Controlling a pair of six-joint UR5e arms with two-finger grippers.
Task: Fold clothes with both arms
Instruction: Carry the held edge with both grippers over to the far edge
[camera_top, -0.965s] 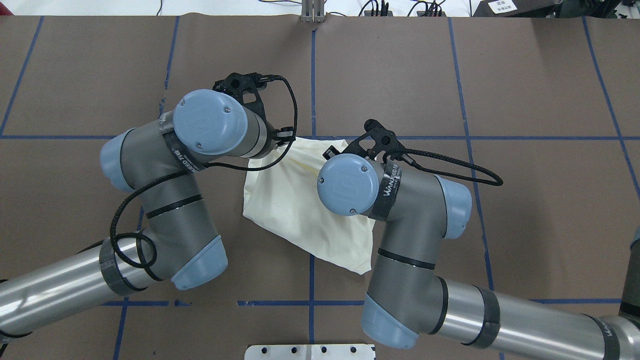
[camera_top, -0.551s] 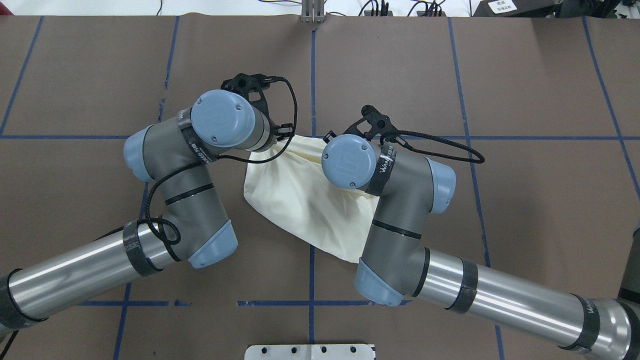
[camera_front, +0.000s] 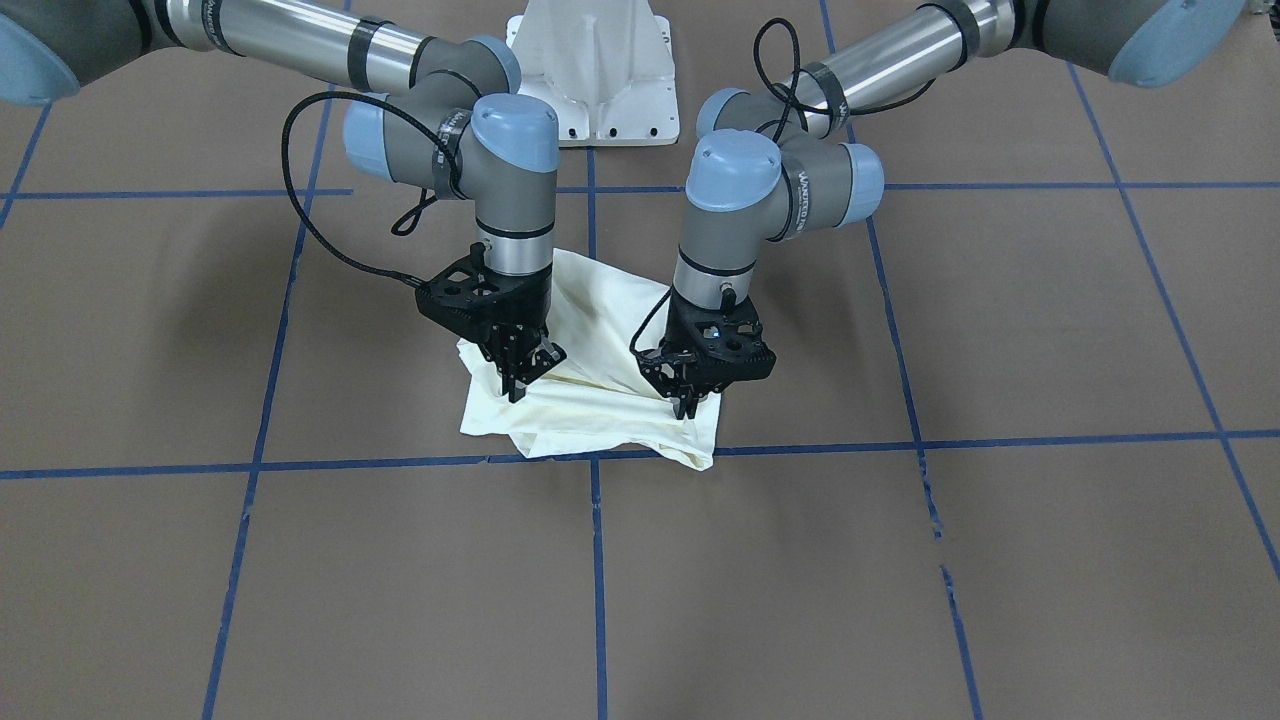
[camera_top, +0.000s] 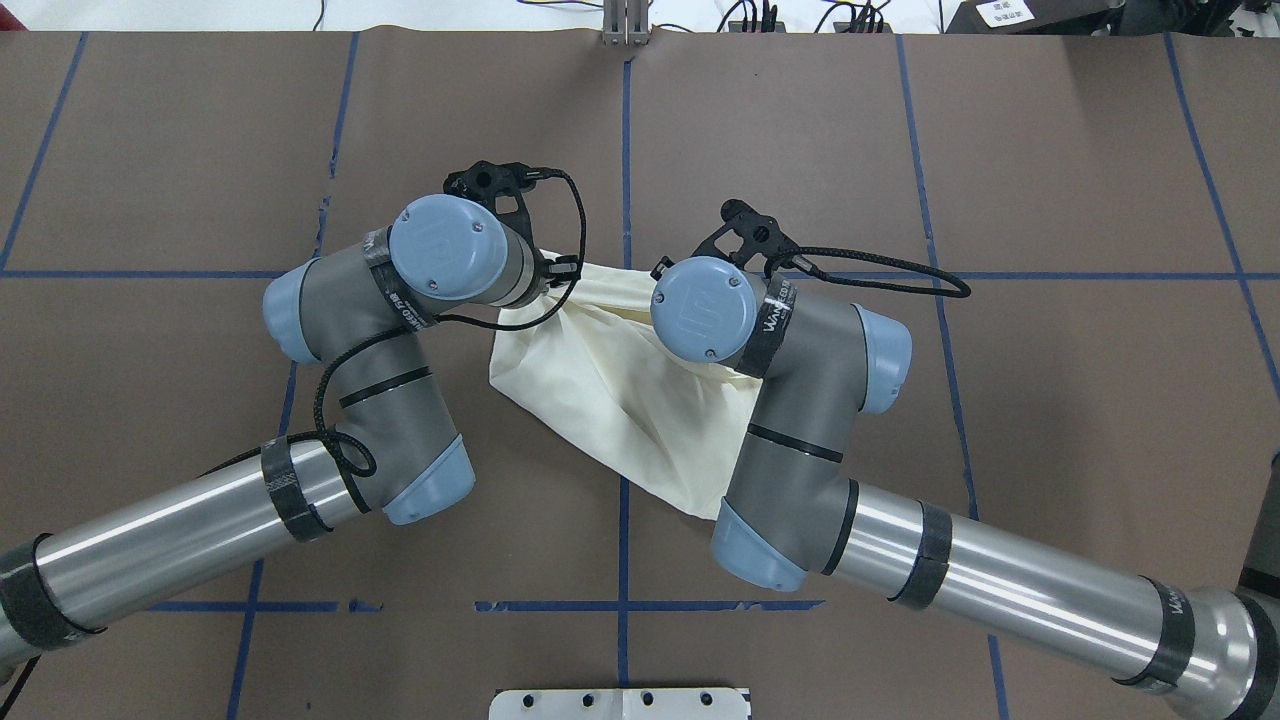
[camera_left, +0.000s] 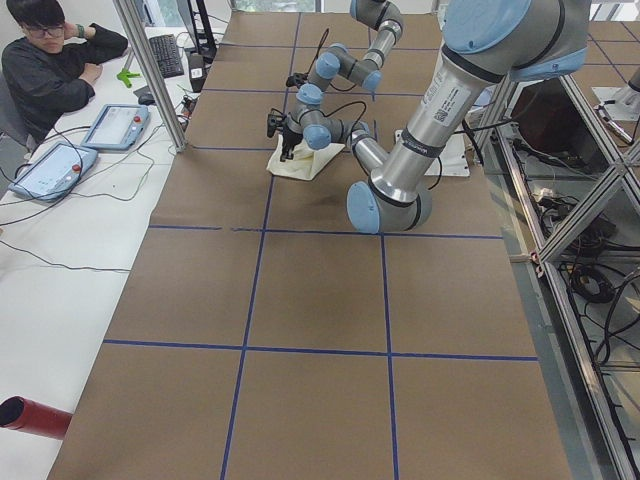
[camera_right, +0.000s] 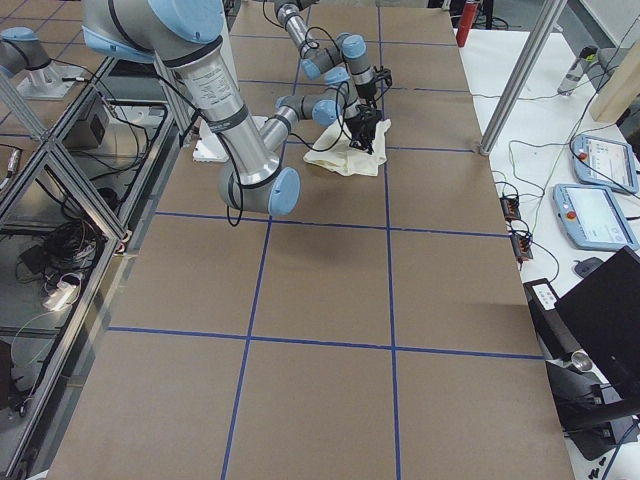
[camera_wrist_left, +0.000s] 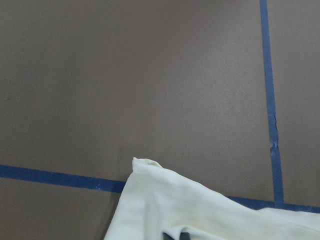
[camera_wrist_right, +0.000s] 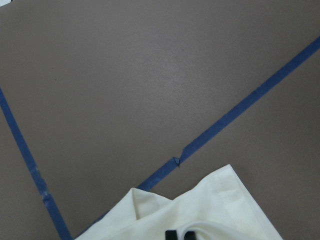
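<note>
In the front-facing view, my right gripper (camera_front: 520, 385) and my left gripper (camera_front: 690, 403) both point straight down. Each has its fingers just opening on a pinch of the cream shirt (camera_front: 600, 405). The shirt lies bunched on the table (camera_front: 1000, 330), which is covered in brown paper and crossed by blue tape lines (camera_front: 900, 440). The shirt's edge farthest from my white pedestal (camera_front: 595, 60) touches one of those lines.

From overhead, the shirt spreads between my two wrists with only plain cream cloth showing, and my wrists hide both grippers. A black strap (camera_top: 775, 312) on my right arm carries white letters that begin "WAN". I cannot read the rest.

From the left end, a person (camera_left: 50, 60) sits at a white desk beside the table. On the desk are two handheld screens (camera_left: 110, 125) and a keyboard (camera_left: 165, 55). The shirt looks small and far away, under my grippers.

From the right end, a metal frame (camera_right: 60, 190) with loose cables runs along my side of the table.

My left wrist camera shows a cream corner of the shirt over brown paper and tape. My dark fingertips sit close together on the cloth at the bottom edge.

My right wrist camera shows much the same, with a hemmed corner and my fingertips slightly apart on the cloth.
</note>
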